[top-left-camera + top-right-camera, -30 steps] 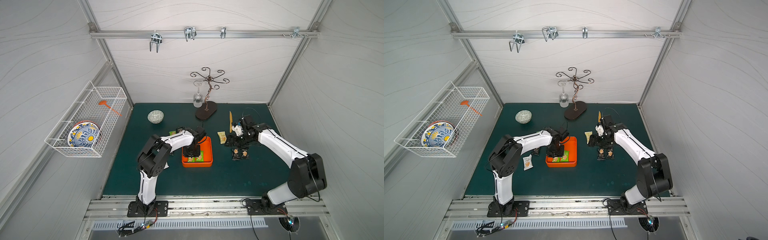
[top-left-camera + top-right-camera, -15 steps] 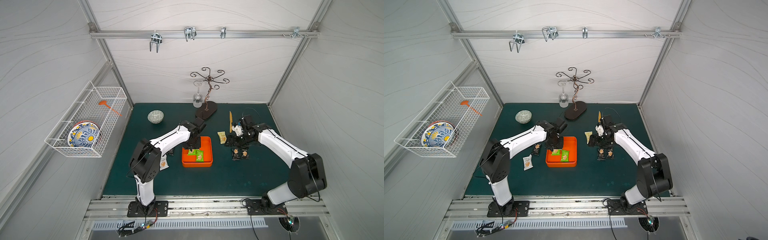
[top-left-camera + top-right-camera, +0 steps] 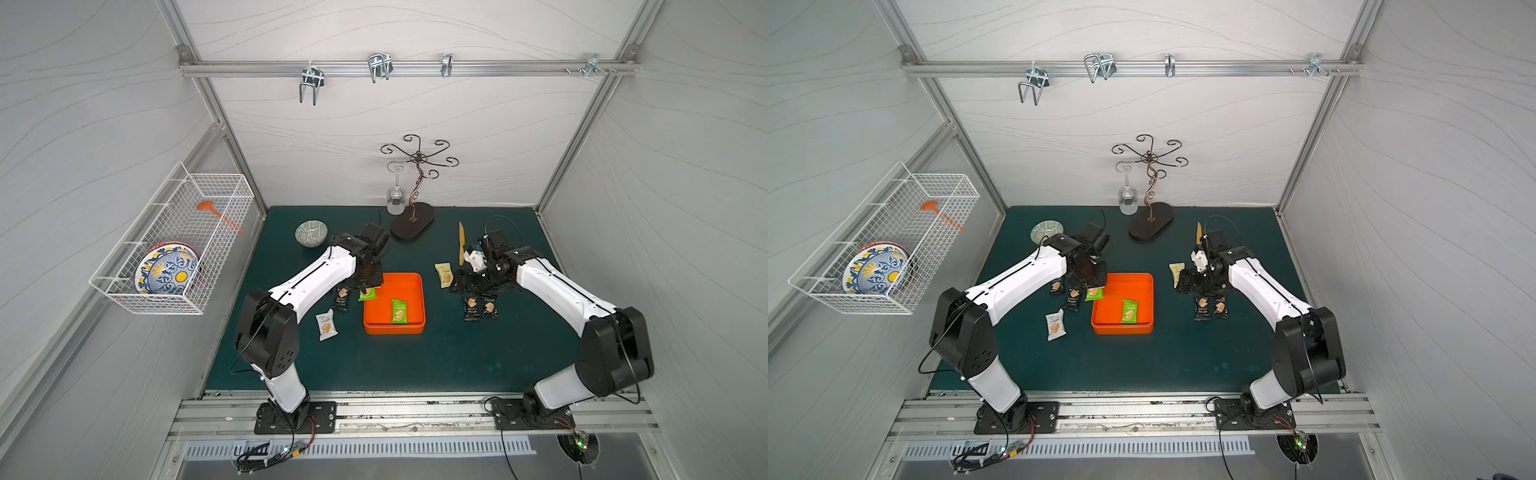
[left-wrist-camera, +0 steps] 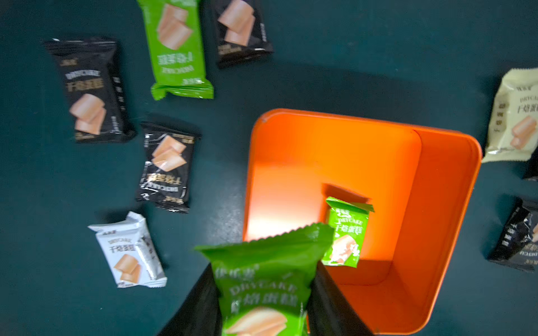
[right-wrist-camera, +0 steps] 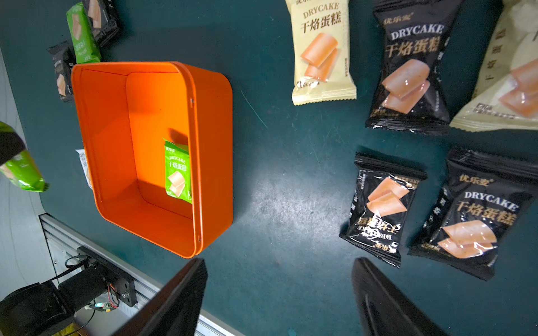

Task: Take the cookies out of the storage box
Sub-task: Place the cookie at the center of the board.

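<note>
Now the left jaws are clenching a green packet (image 3: 367, 294) above the orange box's (image 3: 394, 328) left rim; another green packet (image 3: 399, 311) is lying inside, while the right jaws are hanging spread wide near black packets (image 3: 471, 308).

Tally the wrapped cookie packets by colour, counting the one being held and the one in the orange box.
Black wrapped cookie packets: 6
Green wrapped cookie packets: 3
Pale yellow wrapped cookie packets: 2
White wrapped cookie packet: 1
Total: 12
</note>
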Controlling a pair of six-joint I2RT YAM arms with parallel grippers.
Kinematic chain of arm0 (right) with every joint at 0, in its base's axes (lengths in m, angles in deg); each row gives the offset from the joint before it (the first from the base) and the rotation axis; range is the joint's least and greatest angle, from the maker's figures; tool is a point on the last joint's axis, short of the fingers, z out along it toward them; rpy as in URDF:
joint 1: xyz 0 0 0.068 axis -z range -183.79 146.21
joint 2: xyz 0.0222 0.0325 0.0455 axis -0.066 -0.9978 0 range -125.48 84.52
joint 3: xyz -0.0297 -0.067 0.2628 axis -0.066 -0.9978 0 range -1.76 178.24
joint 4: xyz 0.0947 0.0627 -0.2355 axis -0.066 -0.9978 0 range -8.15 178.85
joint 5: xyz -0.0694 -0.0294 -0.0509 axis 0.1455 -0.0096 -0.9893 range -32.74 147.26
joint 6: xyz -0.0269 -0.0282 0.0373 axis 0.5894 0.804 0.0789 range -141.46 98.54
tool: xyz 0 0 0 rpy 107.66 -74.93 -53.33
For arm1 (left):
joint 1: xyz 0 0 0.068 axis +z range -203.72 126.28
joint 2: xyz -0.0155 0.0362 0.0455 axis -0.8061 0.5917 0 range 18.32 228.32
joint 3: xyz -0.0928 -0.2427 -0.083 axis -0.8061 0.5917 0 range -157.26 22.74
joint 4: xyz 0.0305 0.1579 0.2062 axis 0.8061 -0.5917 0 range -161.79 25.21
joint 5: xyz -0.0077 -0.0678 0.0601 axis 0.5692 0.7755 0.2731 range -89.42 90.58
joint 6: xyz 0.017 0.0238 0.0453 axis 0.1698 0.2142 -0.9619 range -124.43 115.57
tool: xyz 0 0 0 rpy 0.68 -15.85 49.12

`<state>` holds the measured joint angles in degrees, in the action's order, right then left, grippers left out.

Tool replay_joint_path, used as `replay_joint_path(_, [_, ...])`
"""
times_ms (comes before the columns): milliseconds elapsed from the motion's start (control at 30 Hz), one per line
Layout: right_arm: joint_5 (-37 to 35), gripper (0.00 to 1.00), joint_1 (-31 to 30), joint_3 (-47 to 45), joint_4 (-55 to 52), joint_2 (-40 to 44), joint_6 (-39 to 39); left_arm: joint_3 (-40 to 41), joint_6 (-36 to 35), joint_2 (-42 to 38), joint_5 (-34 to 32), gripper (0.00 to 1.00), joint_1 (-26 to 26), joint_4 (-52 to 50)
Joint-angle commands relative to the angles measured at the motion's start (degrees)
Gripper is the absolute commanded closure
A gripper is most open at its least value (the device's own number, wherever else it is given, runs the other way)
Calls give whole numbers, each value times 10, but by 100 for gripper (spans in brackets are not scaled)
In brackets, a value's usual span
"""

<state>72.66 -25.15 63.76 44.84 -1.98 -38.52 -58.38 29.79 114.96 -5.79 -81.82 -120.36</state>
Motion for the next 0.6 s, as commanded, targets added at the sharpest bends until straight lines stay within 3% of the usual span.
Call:
replay_joint_path(0, [0, 16, 2, 9, -12, 12, -2, 21, -16, -33, -19, 58, 36, -6])
replay_joint_path(267, [1, 16, 1, 9, -13, 12, -2, 106, -25, -62, -36, 58, 135, 19])
replay_joint_path(567, [0, 16, 1, 9, -15, 10, 0, 173, -16, -40, -59, 58, 224, 81])
